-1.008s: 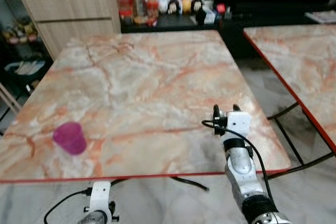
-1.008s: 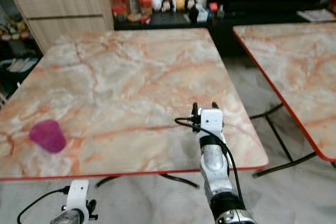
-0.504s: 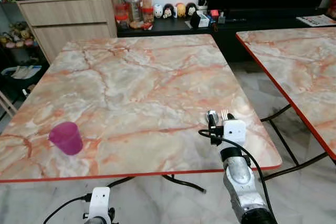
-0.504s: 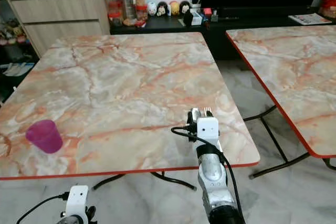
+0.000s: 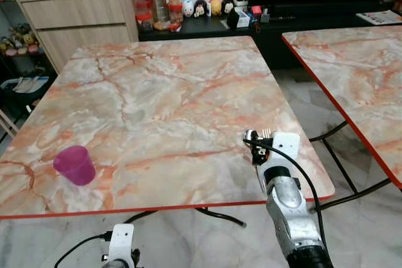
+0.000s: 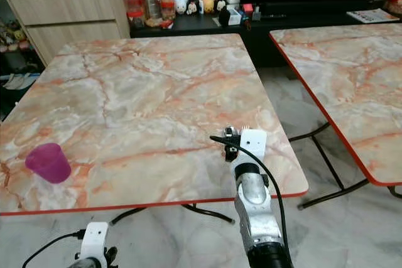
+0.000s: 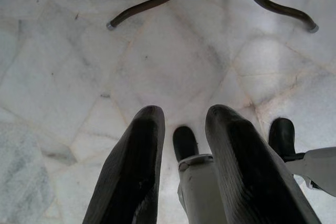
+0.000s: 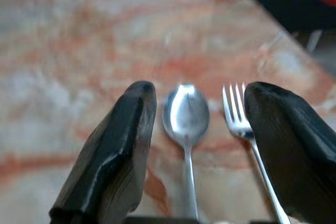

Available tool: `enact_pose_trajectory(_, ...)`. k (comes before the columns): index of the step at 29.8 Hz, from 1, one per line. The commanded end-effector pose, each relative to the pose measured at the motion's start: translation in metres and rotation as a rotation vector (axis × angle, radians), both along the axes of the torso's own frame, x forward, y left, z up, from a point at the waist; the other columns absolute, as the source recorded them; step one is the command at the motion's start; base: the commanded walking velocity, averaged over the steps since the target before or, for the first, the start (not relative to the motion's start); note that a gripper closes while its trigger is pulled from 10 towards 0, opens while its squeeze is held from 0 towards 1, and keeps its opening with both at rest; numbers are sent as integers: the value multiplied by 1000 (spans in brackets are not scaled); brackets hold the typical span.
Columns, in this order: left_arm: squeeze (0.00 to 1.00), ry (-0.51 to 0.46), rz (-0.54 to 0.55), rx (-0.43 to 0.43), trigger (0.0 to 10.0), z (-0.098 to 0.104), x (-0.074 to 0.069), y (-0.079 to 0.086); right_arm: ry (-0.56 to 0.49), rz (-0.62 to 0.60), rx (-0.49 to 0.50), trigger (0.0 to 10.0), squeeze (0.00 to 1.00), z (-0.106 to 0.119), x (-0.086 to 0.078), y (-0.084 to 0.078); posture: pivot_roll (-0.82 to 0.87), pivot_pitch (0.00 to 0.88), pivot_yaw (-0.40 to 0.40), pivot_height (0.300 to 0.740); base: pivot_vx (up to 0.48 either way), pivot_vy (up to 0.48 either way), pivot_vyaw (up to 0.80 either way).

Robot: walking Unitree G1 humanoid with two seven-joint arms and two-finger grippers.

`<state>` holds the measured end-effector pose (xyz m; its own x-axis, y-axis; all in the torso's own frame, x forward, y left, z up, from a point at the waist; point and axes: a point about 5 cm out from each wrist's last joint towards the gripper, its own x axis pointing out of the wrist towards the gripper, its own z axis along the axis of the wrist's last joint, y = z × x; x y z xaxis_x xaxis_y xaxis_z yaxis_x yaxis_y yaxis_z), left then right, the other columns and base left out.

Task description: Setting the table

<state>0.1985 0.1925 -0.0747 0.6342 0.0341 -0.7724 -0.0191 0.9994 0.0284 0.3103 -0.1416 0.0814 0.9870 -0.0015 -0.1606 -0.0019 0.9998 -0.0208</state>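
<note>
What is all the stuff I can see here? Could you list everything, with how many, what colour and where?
Table: one, orange-pink marble pattern with red edge, in front of the robot.
Second table: one, same pattern, to the right.
Cup: one, purple, near the front left corner of the table.
Spoon: one, silver, between the right gripper's fingers.
Fork: one, silver, beside the spoon.
Cabinet: one, light wood, back left.
Jars: several, red-lidded, on the dark low shelf behind.
Figurines: a few, small, same shelf.
Floor: pale marble tiles.
Right gripper: black fingers, open, over the table's front right.
Left gripper: black fingers, open, hanging above the floor.
</note>
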Motion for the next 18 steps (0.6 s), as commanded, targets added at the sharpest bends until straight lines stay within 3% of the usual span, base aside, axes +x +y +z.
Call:
enact_pose_trajectory(1,0,6,-3,-13,10000,1,3,-2,71,70,-82,10000,0,4,3,1,-112,0,18,740,0,0,0)
enact_pose_trajectory(8,0,2,20,-37,10000,0,3,-8,156,128,-164,10000,0,-9,-4,-8,-109,0,-8,740,0,0,0)
enact_pose_trajectory(18,0,5,31,-39,10000,-1,0,-7,155,112,-142,10000,0,-6,-7,-12,-103,0,-6,740,0,0,0)
